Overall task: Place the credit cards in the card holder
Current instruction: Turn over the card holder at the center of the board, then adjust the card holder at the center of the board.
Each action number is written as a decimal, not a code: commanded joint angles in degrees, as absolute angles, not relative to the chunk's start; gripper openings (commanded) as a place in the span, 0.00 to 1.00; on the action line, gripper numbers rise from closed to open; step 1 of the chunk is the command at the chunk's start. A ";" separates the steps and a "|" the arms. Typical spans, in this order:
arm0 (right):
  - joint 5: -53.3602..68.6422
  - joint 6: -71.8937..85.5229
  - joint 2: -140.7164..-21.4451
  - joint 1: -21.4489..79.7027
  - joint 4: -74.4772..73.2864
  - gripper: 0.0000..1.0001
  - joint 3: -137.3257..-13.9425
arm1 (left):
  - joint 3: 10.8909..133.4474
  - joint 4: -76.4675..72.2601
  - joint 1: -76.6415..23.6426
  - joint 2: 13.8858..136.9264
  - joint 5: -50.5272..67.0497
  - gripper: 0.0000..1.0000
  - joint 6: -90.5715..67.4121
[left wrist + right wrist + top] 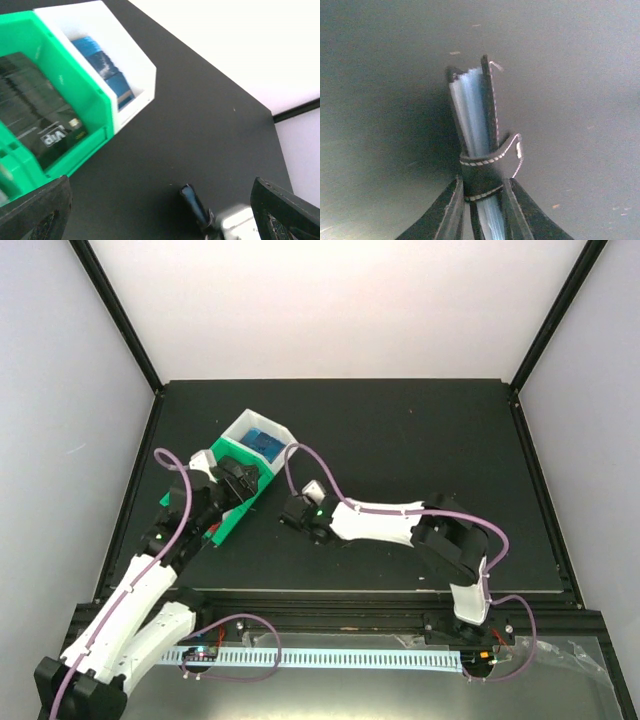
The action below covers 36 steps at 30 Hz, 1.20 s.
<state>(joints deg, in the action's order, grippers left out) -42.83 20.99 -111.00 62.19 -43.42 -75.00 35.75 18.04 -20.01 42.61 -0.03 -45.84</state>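
The card holder (pixel 475 115) is black outside and light blue inside, with a stitched snap strap. My right gripper (pixel 482 186) is shut on its lower end and holds it edge-up just over the dark table. It also shows in the left wrist view (pixel 194 202). Black credit cards (pixel 40 120) lie in the green tray (pixel 95 107). Blue cards (pixel 102 67) lie in the white tray (pixel 135 60). My left gripper (pixel 159 192) is open and empty, its jaws wide apart, beside the green tray (pixel 212 510). In the top view the left gripper (pixel 238 482) is left of the right gripper (pixel 298 510).
The two trays stand side by side at the table's left, the white tray (pixel 285 435) farther back. The black mat (pixel 420 440) stretches to the right and back. White walls enclose the table on three sides.
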 commanded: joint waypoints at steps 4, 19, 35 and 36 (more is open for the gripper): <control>-20.55 24.90 -104.29 66.02 -40.19 0.47 -76.52 | 37.97 26.12 -16.56 36.94 -0.22 0.99 -42.34; -3.84 40.50 -83.46 50.38 -24.06 0.59 -51.09 | 38.67 11.89 -26.39 58.46 21.36 0.99 -29.89; 8.74 42.68 -90.52 42.01 -12.57 0.33 -44.25 | 52.84 12.13 -31.92 91.15 20.77 0.73 -25.59; 8.10 42.30 -91.13 41.82 -12.61 0.31 -44.47 | 53.00 11.84 -31.98 92.14 21.30 0.70 -25.76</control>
